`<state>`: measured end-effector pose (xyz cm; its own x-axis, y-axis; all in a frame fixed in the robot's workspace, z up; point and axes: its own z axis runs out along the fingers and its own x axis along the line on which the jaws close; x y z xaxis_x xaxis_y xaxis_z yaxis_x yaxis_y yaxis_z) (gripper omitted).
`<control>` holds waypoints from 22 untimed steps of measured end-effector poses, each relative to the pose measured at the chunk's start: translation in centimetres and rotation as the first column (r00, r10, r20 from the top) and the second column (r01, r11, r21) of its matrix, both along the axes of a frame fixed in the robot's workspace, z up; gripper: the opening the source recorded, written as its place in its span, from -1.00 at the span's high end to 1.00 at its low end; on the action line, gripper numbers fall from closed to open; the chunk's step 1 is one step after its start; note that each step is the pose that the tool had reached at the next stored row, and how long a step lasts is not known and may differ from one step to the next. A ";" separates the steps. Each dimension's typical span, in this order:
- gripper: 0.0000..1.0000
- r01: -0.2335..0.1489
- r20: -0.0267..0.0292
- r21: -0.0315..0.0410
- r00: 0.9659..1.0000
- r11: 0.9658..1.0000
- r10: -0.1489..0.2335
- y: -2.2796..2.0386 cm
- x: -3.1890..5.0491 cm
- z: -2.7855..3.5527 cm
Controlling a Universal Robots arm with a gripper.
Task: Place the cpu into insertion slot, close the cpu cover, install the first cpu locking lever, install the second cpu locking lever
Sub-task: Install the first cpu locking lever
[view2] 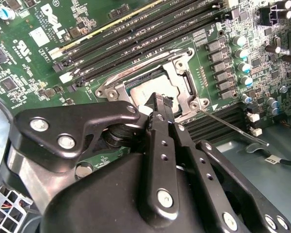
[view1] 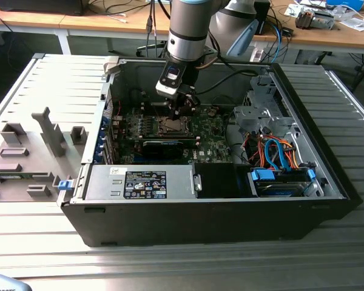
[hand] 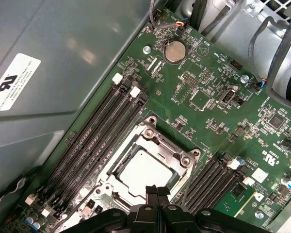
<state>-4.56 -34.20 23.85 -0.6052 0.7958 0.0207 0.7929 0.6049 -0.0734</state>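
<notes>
The flat silvery-grey square cpu (hand: 144, 171) already lies in the silver-rimmed insertion slot (hand: 117, 154) on the green motherboard (hand: 208, 104), with the silvery metal cpu cover (view2: 182, 80) down around it. The black hand (hand: 156, 190), fingers pressed together and empty, hovers just beside the socket. I judge the lever step is in hand; it calls for careful pushing on the thin wire lever (view2: 235, 128).

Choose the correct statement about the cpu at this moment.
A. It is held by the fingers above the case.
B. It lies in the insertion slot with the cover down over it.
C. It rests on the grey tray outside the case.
B: in both wrist views the cpu lies in the insertion slot, framed by the cpu cover, with the gripper at its edge.
</notes>
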 end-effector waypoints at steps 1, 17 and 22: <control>0.79 -0.002 0.000 0.000 1.000 1.000 0.002 0.00 0.00 0.00; 0.79 -0.062 0.000 0.000 0.998 0.998 0.062 0.00 0.00 0.00; 0.79 -0.084 0.000 0.000 0.996 0.996 0.084 0.00 0.00 0.00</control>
